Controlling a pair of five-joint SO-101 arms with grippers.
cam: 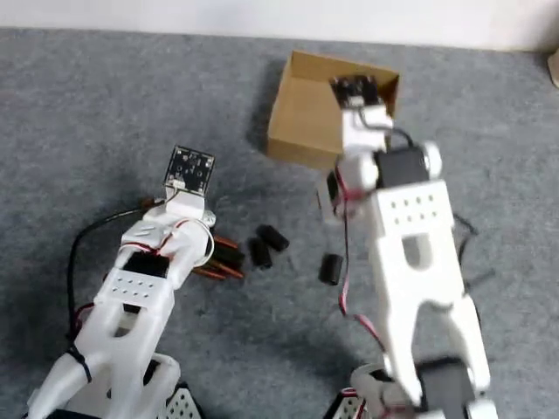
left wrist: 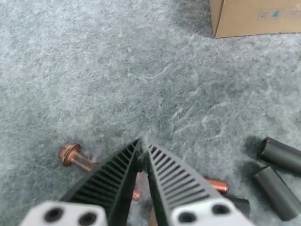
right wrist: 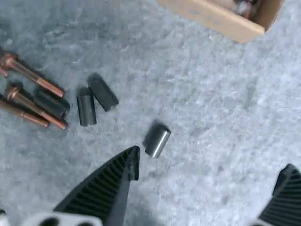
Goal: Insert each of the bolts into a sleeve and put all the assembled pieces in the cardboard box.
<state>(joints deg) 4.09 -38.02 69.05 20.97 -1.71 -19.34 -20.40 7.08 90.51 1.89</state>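
Most is remaining: 4 bolts [right wrist: 33,76] and loose sleeves [right wrist: 86,109] are lying on the counter [cam: 105,105], apart from the cardboard box [cam: 301,118]; the right wrist view is showing something indistinct inside that box, hidden in the high view; the left pincer [left wrist: 141,147] is sitting pressed together over the bolts; the right pincer [right wrist: 209,169] is hanging spread above a lone sleeve [right wrist: 156,140].

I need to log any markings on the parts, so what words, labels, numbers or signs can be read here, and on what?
Nothing can be read.
Blue marks on the side of the cardboard box: printed, but too blurred to read.
Bolts: no text visible.
Sleeves: no text visible.
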